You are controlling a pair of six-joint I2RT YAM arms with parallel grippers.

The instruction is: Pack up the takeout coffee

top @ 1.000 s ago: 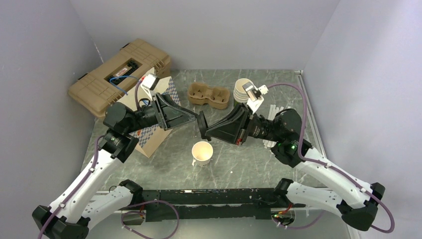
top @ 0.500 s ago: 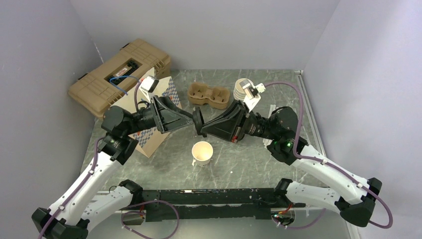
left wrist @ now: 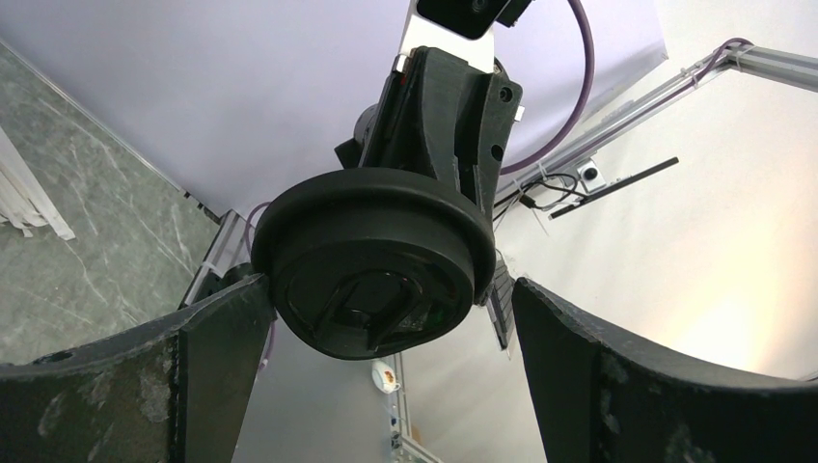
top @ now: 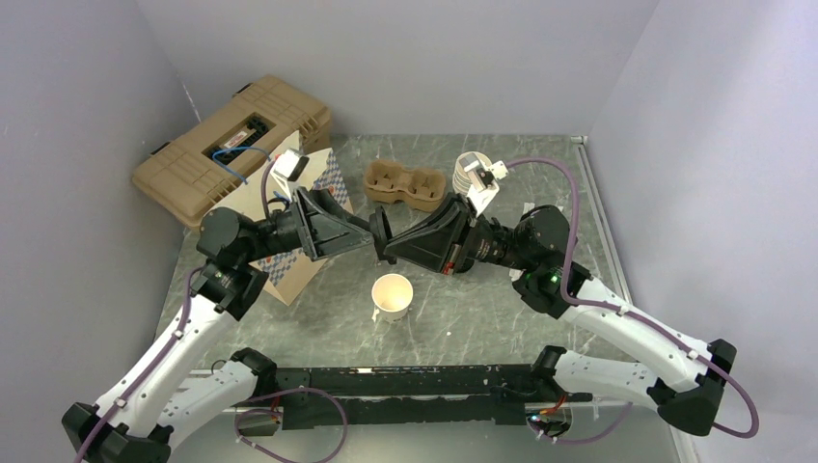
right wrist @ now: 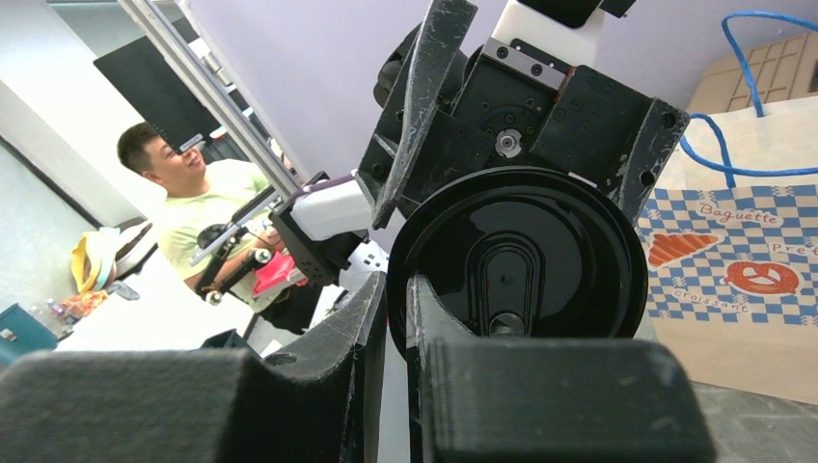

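Above the grey surface (top: pixel 463 318) the two arms meet in mid-air. There the left tool (left wrist: pixel 386 309) gapes wide and the right tool (right wrist: pixel 397 299) is pinched tight. Beneath them the pale cup (top: pixel 392 292) stands upright and uncovered on the surface. The black lid (left wrist: pixel 371 260) is gripped by its rim in the right tool. It sits between the left tool's spread fingers, perhaps grazing one.

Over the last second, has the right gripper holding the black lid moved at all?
Yes. The right gripper, pinching the black lid, slid left and toward the cardboard cup carrier, away from the open paper cup, which stayed put.
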